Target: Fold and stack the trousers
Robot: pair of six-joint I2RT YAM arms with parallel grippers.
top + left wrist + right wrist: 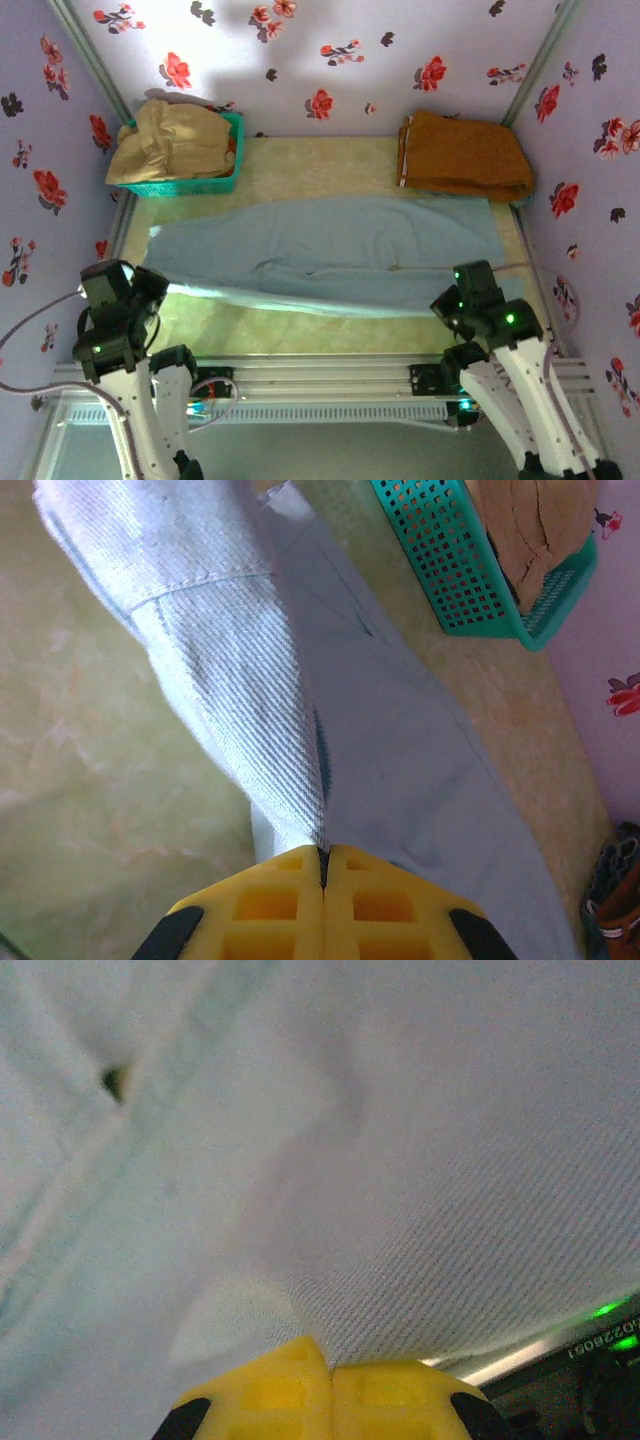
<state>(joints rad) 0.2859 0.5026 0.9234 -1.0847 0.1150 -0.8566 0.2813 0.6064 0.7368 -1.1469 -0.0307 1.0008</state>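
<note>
From above, you see the trousers [330,262] spread left to right across the middle of the table [320,160]. The left gripper [152,290] is at their near-left edge and the right gripper [452,300] at their near-right edge. In your left wrist view, the yellow fingers [270,905] are clenched on a raised ridge of trouser cloth. In your right wrist view, the fingers [260,1395] are pressed together, pinching the cloth.
</note>
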